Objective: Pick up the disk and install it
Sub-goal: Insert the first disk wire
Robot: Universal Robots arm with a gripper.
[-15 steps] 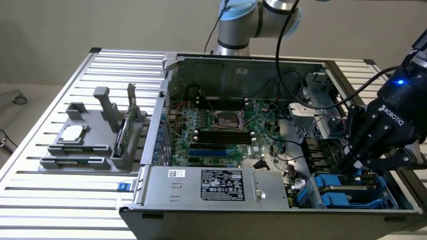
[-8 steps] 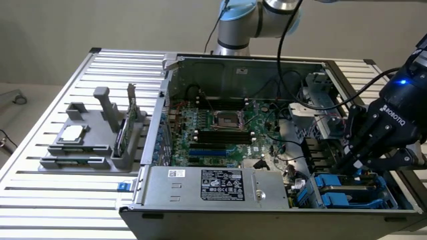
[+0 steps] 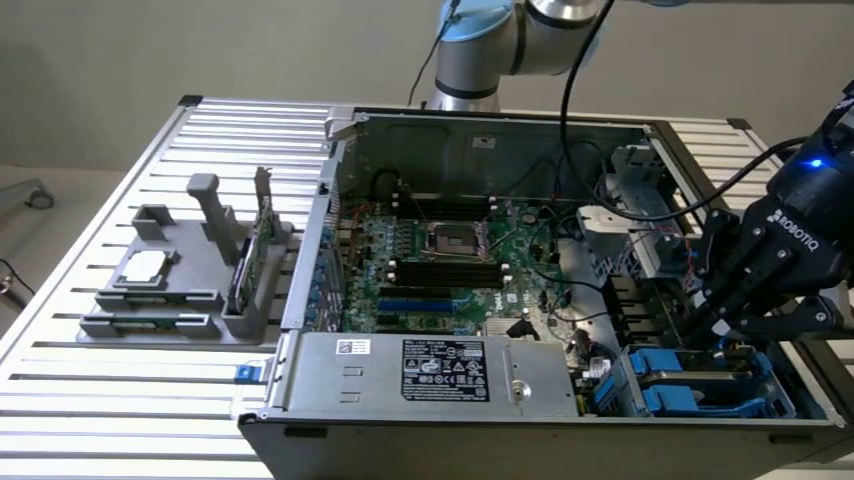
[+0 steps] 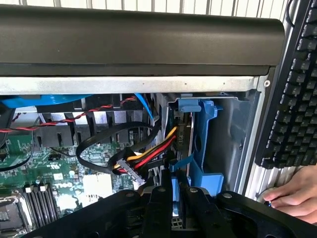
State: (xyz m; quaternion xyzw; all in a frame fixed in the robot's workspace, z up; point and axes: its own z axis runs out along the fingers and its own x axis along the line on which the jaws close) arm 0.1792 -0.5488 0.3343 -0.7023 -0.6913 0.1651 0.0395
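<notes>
- My gripper (image 4: 176, 206) is pinched narrow on the disk (image 4: 188, 144), one finger on each side of its thin edge.
- The disk stands on edge, blue frame and all, in the drive bay (image 4: 233, 139). That's the near corner of the computer case (image 3: 534, 440), on the exterior view's right.
- It's pretty crowded in there: one plug (image 4: 130, 170) with yellow, red and black wires sits just beside the disk. One black cable (image 4: 94, 144) loops next to the plug, and one twisted red-and-black wire (image 4: 74, 118) runs across farther in.
- One silver power supply box (image 3: 427, 368) lies along the near side of the case, to the bay's left in the exterior view.
- The case sits on a slatted metal table (image 3: 134, 400), with a plain pale wall (image 3: 107, 60) behind.
- At the exterior view's left, well apart from me, there's one grey rack (image 3: 174, 320) on the table. It holds one square chip (image 3: 147, 265) lying flat and one green card (image 3: 247, 265) standing up.
- One keyboard (image 4: 297, 89) lies beside the case, with one person's hand (image 4: 297, 198) near it.
</notes>
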